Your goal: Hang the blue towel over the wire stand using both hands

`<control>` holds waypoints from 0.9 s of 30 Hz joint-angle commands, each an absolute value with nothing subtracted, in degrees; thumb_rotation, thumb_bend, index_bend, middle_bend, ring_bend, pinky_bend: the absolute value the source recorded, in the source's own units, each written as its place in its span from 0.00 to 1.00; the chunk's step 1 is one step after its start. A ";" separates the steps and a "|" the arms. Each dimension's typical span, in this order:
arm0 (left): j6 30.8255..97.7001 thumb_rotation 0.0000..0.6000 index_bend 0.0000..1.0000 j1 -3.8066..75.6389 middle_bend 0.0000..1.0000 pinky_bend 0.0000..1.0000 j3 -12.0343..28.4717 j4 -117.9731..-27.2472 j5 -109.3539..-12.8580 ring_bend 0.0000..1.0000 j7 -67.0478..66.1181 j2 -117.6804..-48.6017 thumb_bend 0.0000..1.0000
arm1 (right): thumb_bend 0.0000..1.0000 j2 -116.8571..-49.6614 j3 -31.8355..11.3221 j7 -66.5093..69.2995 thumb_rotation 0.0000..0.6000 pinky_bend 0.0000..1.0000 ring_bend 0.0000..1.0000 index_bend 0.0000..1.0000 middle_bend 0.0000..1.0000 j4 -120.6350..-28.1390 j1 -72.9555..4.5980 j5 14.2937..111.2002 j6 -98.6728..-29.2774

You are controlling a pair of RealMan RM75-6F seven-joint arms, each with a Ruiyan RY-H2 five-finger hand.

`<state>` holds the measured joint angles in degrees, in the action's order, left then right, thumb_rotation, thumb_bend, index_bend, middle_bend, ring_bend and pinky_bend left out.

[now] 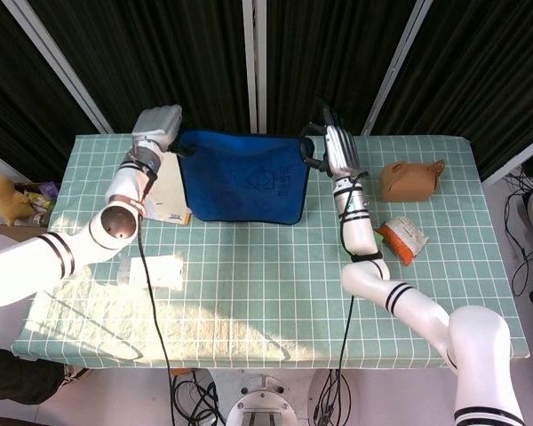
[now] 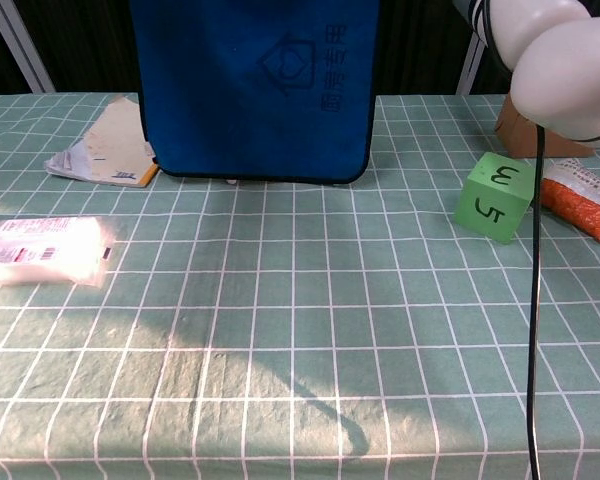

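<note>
The blue towel (image 1: 240,177) hangs stretched between my two hands, raised high above the table's far side. My left hand (image 1: 156,125) grips its upper left corner. My right hand (image 1: 333,147) grips its upper right corner. In the chest view the blue towel (image 2: 255,90) fills the top centre, its lower edge just above the table; both hands are out of that frame. The towel hides the wire stand in both views.
A tan booklet (image 1: 164,200) lies at the left behind the towel. A white packet (image 2: 45,250) lies front left. A green cube (image 2: 495,198), an orange packet (image 2: 578,205) and a brown box (image 1: 409,179) sit at the right.
</note>
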<state>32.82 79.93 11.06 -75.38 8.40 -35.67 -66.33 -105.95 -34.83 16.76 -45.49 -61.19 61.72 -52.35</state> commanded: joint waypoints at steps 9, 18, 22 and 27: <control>22.85 1.00 0.80 83.96 0.52 0.50 4.04 -58.15 17.06 0.48 -33.86 -74.91 0.38 | 0.53 -112.65 -37.80 18.99 1.00 0.00 0.00 1.00 0.07 -25.16 -72.75 56.27 -41.79; 20.42 1.00 0.02 84.98 0.40 0.36 0.68 -51.17 16.99 0.38 -32.51 -78.73 0.27 | 0.29 -115.30 -36.20 11.61 1.00 0.00 0.00 0.42 0.01 -14.46 -77.59 54.24 -29.46; 23.18 0.99 0.00 84.13 0.16 0.22 1.64 -47.54 12.62 0.25 -30.55 -81.42 0.12 | 0.02 -115.34 -37.47 8.30 1.00 0.00 0.00 0.00 0.00 -13.74 -79.16 51.89 -29.01; 25.02 0.93 0.00 83.16 0.03 0.17 4.32 -46.94 10.60 0.16 -27.92 -81.55 0.07 | 0.00 -113.91 -38.01 8.14 1.00 0.00 0.00 0.00 0.00 -15.60 -79.66 51.16 -30.56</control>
